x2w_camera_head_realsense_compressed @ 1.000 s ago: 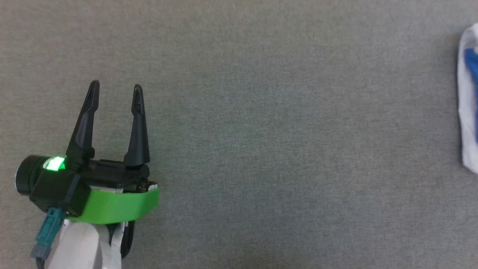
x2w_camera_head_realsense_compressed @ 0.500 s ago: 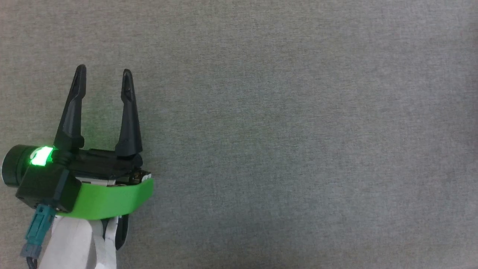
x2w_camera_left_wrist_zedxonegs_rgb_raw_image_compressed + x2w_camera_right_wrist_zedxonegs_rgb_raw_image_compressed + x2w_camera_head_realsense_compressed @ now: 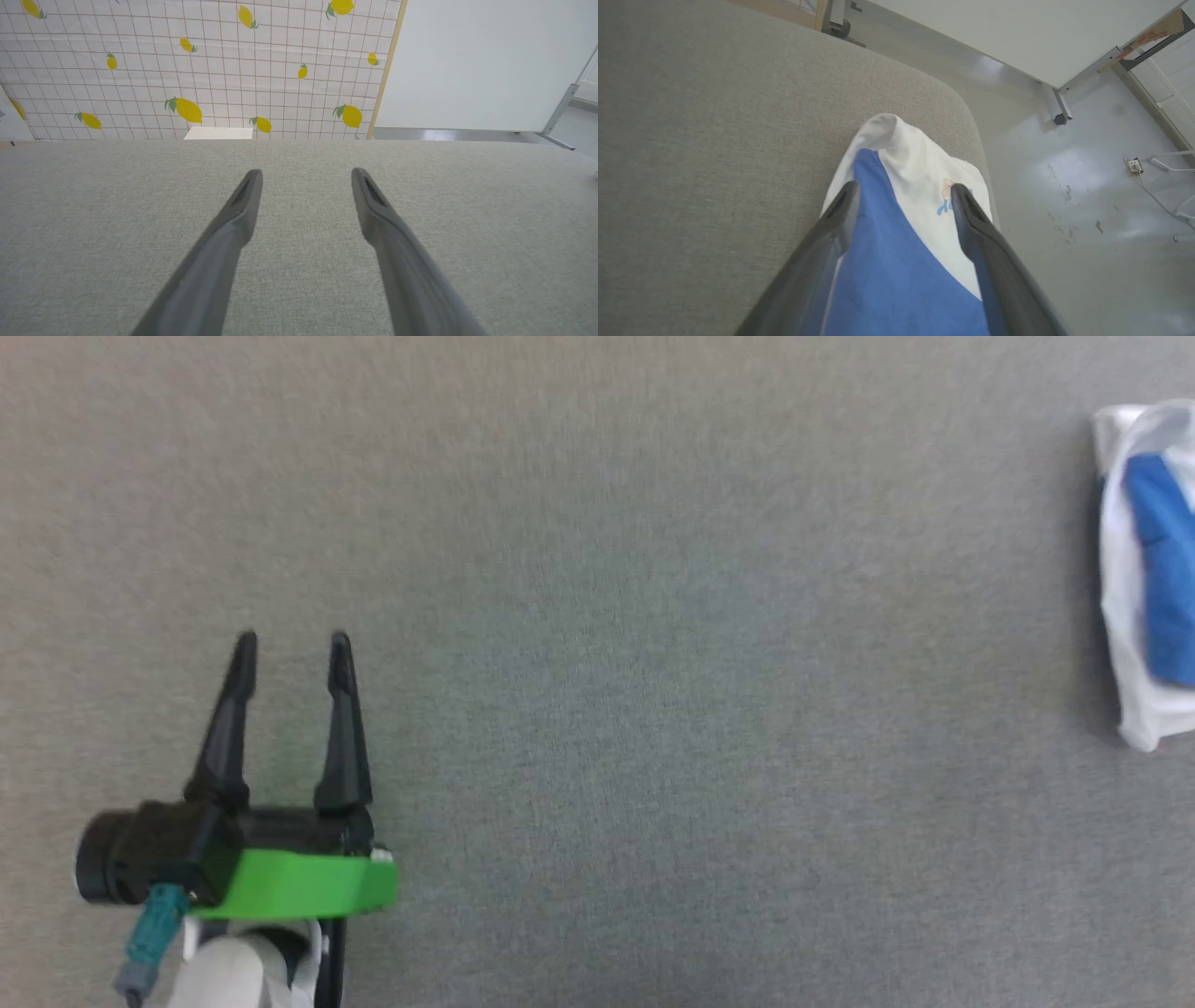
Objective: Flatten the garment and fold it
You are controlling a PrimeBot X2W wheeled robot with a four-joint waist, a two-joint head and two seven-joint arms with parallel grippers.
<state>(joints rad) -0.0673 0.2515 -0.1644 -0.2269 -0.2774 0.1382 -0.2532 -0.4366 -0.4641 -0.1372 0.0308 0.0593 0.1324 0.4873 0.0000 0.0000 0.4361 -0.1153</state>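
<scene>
The garment (image 3: pixel 1134 616) lies folded in a compact bundle at the right edge of the head view, white with a blue sleeve on top. In the right wrist view the garment (image 3: pixel 920 158) sits near the rounded corner of the grey surface. My right gripper (image 3: pixel 903 186) hovers over it, open, with its fingers straddling the blue and white cloth. My left gripper (image 3: pixel 289 639) is at the lower left of the head view, far from the cloth. It is open over bare grey fabric, as the left gripper (image 3: pixel 306 172) also appears in its own wrist view.
The grey padded surface (image 3: pixel 653 663) spreads across the head view. Its rounded corner (image 3: pixel 966 107) drops to a shiny floor (image 3: pixel 1064 186) just beyond the garment. A lemon-patterned sheet (image 3: pixel 187 70) and a white panel (image 3: pixel 467 60) stand past the far edge.
The head view has shifted: the garment left the frame half a second ago and now shows more at the right edge. The left gripper sits lower in the picture, still open.
</scene>
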